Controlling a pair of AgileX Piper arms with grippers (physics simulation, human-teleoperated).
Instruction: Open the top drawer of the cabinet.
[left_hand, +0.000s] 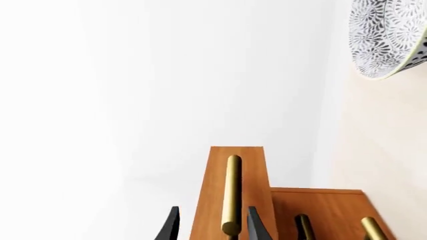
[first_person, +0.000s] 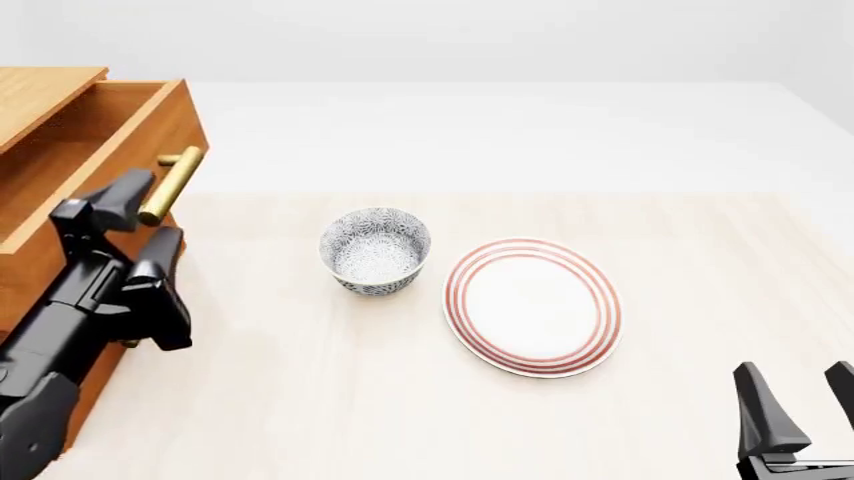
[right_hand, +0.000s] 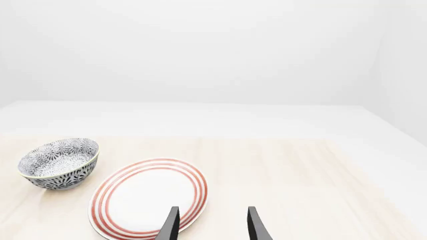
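A: Top drawer (first_person: 94, 150), orange-brown wood with a brass bar handle (first_person: 171, 185). Location: upper left of the front frame, standing well out from the cabinet (first_person: 40, 300), its inside showing.

B: Left gripper (first_person: 134, 225)?

A: Sitting at that handle. In the left wrist view the two dark fingertips (left_hand: 172, 225) are flanking the bar (left_hand: 231, 195), one on each side with a gap showing, so the jaws are straddling the handle and not visibly pinching it. Whether they are touching it, I cannot tell.

B: Right gripper (first_person: 798, 410)?

A: Parked at the lower right of the front frame, jaws apart, holding nothing, pointing toward the striped plate (right_hand: 150, 200).

B: Other items?

A: Patterned bowl (first_person: 376, 250) at centre, just left of the plate, well apart from the drawer.

B: Handling note for this step?

A: Judging by the extension, most of the closing travel is still to come. Any further push should be running straight along the drawer's slide, with the bar kept centred between the fingers, so the box is not twisting.
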